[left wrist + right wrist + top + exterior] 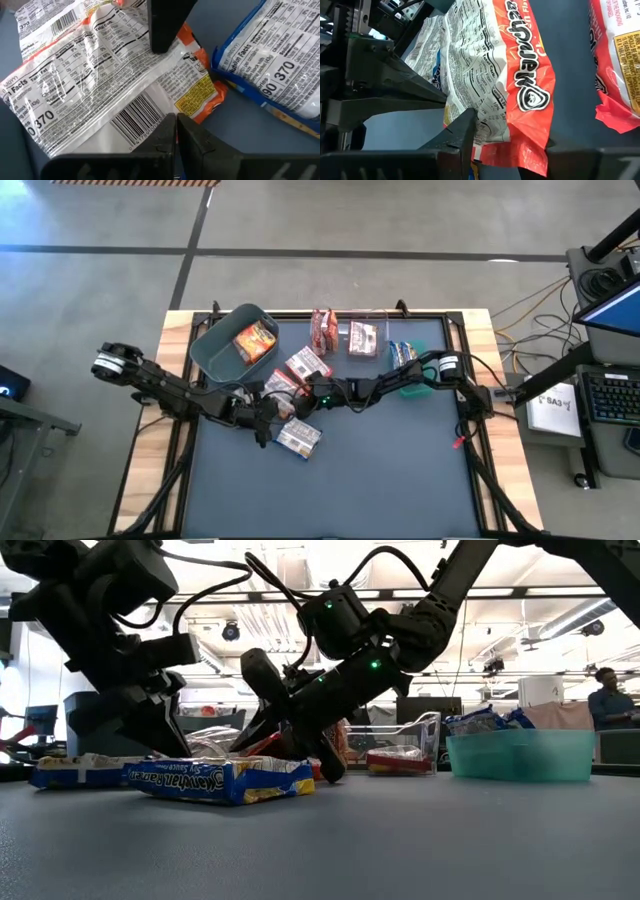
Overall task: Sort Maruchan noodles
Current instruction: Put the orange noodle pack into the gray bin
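Note:
An orange-red Maruchan noodle packet (100, 85), its white nutrition-label back showing, sits between both grippers near the table's middle, and it also fills the right wrist view (520, 75). My left gripper (268, 412) comes from the left and is shut at the packet's barcode end. My right gripper (300, 393) comes from the right, its fingers closed in on either face of the same packet. A blue-and-white packet (270, 65) lies flat on the table just beside it (220, 780). My left gripper pinches the packet's end edge by the barcode (155, 125) between its two shut fingers, coming slanting down from the table's left. The packet tilts up from there; whether its low part rests on the table I cannot tell. My right gripper has the packet's other end (510, 140) between its two fingers, one finger (465, 130) on the white printed back and the other (580, 160) against the orange front. It comes nearly level from the table's right. That back-side finger (165, 25) lies across the label.
A grey bin (222, 345) at the far left holds an orange packet. A clear bin (375, 320) with maroon packets and a green bin (415, 385) with blue ones stand at the far right. Another maroon-and-white packet (308, 365) and blue-and-white packets (298, 438) lie loose nearby.

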Robot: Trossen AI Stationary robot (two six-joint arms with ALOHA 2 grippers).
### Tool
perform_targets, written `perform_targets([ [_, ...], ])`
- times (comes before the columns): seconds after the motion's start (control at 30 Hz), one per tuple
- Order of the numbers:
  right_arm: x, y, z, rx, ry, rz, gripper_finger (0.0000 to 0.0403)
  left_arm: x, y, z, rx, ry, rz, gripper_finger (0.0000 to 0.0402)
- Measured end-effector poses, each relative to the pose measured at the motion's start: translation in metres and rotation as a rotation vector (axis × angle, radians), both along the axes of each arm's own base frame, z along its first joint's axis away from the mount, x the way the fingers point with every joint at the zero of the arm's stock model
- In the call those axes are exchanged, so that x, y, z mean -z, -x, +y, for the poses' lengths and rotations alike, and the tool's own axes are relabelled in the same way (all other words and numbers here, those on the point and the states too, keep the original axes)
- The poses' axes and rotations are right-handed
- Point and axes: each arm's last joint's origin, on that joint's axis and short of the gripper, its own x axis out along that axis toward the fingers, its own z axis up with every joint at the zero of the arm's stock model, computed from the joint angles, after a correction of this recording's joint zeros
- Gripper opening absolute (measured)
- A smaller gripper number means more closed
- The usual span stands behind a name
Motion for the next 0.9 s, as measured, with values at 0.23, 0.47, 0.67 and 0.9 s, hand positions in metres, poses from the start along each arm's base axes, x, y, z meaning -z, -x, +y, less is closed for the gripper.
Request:
perform_targets([
  [0.23, -0.008, 0.001, 0.003, -0.068, 0.115, 0.009, 0.0102, -0.02, 0.007, -0.006, 0.05, 0.011, -0.079, 0.0],
  [0.47, -0.023, 0.008, 0.009, -0.179, 0.301, 0.083, 0.0102, -0.068, 0.027, -0.005, 0.106, 0.047, -0.305, 0.0],
  [0.67, -0.027, 0.011, 0.029, -0.241, 0.505, 0.147, 0.0102, -0.095, 0.044, 0.001, 0.103, 0.045, -0.446, 0.0],
  [0.9, -0.03, 0.013, 0.058, -0.264, 0.752, 0.207, 0.0102, -0.098, 0.049, 0.004, 0.081, 0.063, -0.467, 0.0055],
])
